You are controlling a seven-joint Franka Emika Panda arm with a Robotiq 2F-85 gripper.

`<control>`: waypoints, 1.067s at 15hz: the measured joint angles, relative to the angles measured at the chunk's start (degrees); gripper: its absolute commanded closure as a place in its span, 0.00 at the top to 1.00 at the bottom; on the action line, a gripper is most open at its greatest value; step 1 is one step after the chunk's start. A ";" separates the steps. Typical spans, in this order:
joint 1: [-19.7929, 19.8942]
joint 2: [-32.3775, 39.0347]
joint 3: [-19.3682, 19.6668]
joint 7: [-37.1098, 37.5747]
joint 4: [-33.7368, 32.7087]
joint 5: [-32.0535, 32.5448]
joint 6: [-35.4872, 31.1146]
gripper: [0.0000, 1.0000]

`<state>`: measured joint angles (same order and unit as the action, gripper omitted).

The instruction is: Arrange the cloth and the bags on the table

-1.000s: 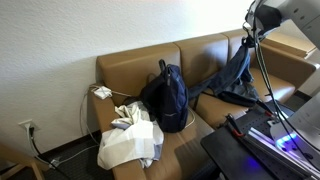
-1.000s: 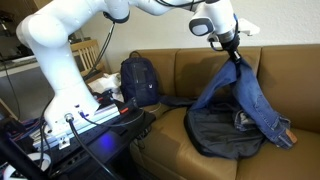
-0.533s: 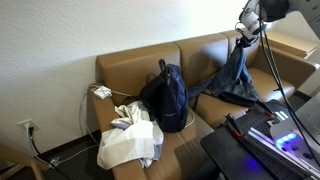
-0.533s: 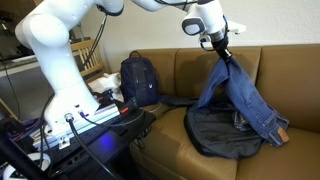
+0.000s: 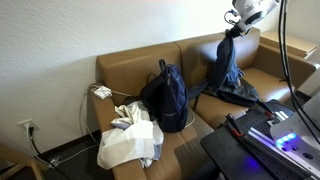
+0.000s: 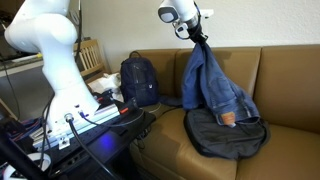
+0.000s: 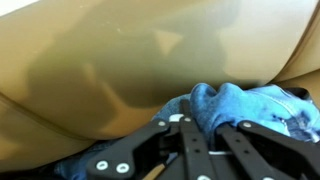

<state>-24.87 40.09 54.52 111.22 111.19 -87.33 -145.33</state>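
Note:
The cloth [image 6: 210, 85], a blue denim garment, hangs in the air over the brown sofa; it also shows in an exterior view [image 5: 224, 68]. My gripper [image 6: 197, 36] is shut on its top edge, with the denim [image 7: 235, 105] bunched between the black fingers [image 7: 160, 140] in the wrist view. The black backpack [image 5: 166, 95] stands upright on the end seat, seen again in an exterior view [image 6: 139, 78]. A white tote [image 5: 130, 142] lies crumpled on the end seat beside it. The cloth's lower hem brushes a dark grey fabric item [image 6: 226, 132] on the seat.
The sofa [image 5: 125, 68] stands against a white wall. A white charger and cables [image 5: 102, 92] lie on its armrest. The robot's base with cables [image 6: 75, 110] stands in front, and a wooden chair [image 6: 90, 55] behind it. A dark stand [image 5: 250, 145] is near the sofa front.
The gripper has carried the hanging cloth up and sideways along the sofa toward the backpack. The cloth now hangs straighter. Backpack and tote have not moved.

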 measured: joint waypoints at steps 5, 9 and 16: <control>-6.13 -8.79 3.59 -5.23 7.55 1.46 1.62 0.02; 2.28 -14.29 -7.48 -0.19 7.55 11.87 -1.55 0.02; 0.79 -32.57 -9.38 22.10 6.67 30.22 9.49 0.02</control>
<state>-24.08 7.52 45.14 133.32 117.86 -57.11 -135.83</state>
